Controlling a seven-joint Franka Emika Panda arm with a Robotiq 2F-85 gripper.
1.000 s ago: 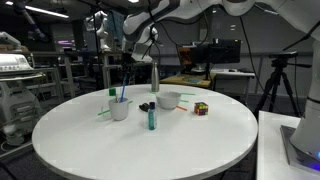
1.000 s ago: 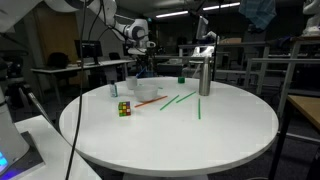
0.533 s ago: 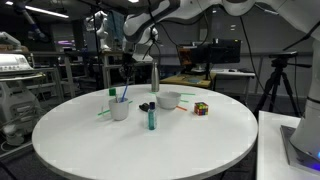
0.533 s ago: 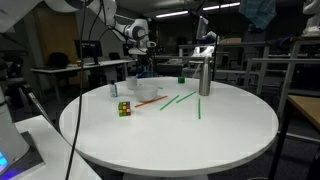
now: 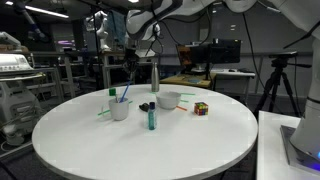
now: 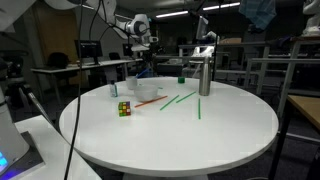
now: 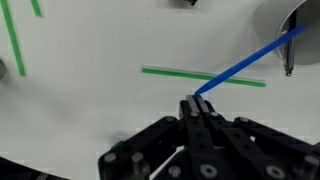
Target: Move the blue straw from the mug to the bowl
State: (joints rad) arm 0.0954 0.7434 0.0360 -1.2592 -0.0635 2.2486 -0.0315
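The gripper (image 7: 197, 100) is shut on the upper end of the blue straw (image 7: 245, 65). In the wrist view the straw slants up and right to the white mug's rim (image 7: 303, 18) at the frame edge. In an exterior view the gripper (image 5: 129, 66) hangs above the white mug (image 5: 120, 109), and the blue straw (image 5: 124, 94) runs from it down into the mug. The low white bowl (image 5: 168, 100) stands to the right of the mug. It also shows in an exterior view (image 6: 148, 90), below the gripper (image 6: 141, 52).
A teal upright tube (image 5: 151, 118) stands in front, between mug and bowl. A tall grey bottle (image 5: 154, 76) stands behind them. A colour cube (image 5: 201, 108) lies right of the bowl. Green straws (image 7: 200, 76) lie flat on the round white table (image 5: 150, 145).
The arm and gripper have risen slightly, holding the blue straw. Nothing else has moved.
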